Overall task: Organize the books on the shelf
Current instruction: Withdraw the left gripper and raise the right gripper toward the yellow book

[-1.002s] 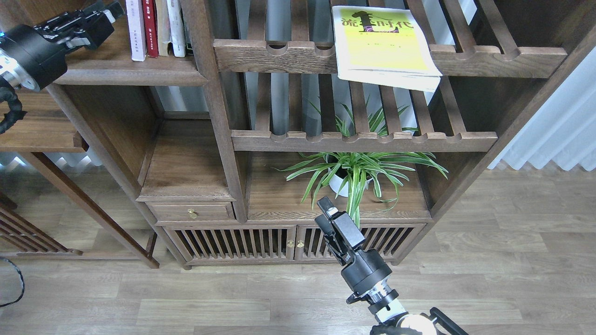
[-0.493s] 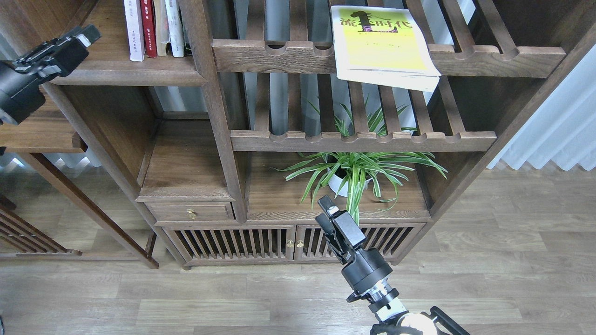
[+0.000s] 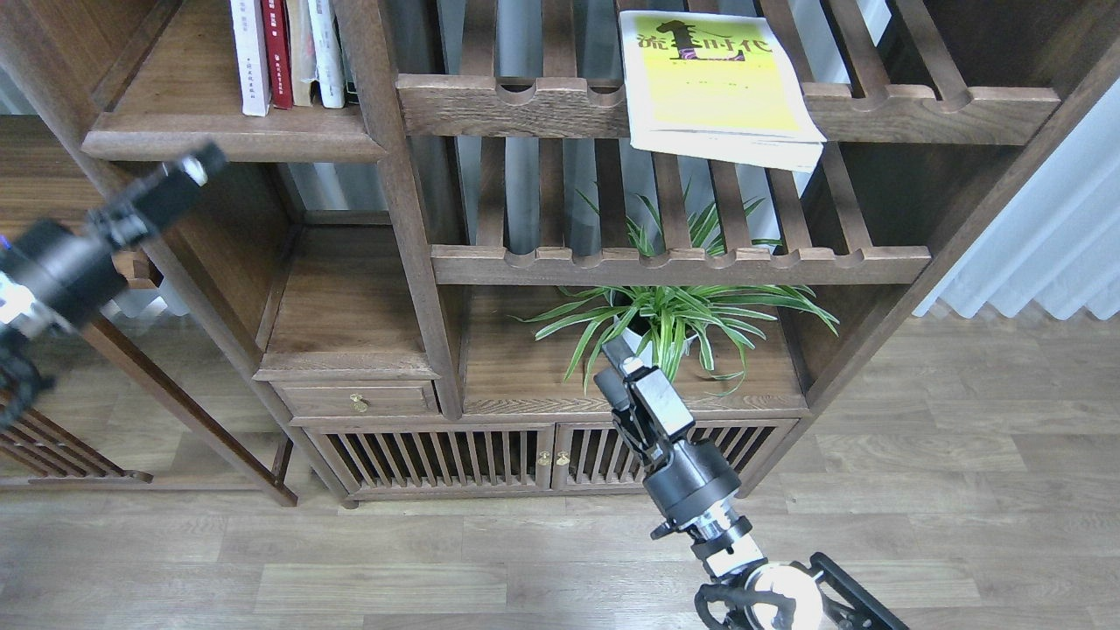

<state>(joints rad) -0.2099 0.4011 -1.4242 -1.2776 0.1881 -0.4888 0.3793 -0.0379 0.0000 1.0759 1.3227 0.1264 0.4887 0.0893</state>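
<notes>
The yellow-green book (image 3: 713,83) with black characters lies flat on the upper slatted rack at top right, its near edge overhanging the rail. The lavender-white book (image 3: 249,57) and the dark red book (image 3: 277,52) stand upright on the solid wooden shelf (image 3: 175,136) at top left, next to cream and white books (image 3: 313,51). My left gripper (image 3: 188,173) is blurred, below and in front of that shelf's front edge, holding nothing. My right gripper (image 3: 614,360) points up in front of the plant, well below the yellow-green book, and is empty. Neither gripper's fingers can be told apart.
A potted spider plant (image 3: 665,324) stands on the cabinet top under the lower slatted rack (image 3: 682,262). A small drawer (image 3: 354,401) and slatted cabinet doors (image 3: 437,455) sit below. A white curtain (image 3: 1041,245) hangs at the right. Wooden floor lies in front.
My left arm has dropped from beside the upright books to below the shelf's front edge and pulled back to the left. My right gripper has risen slightly towards the plant.
</notes>
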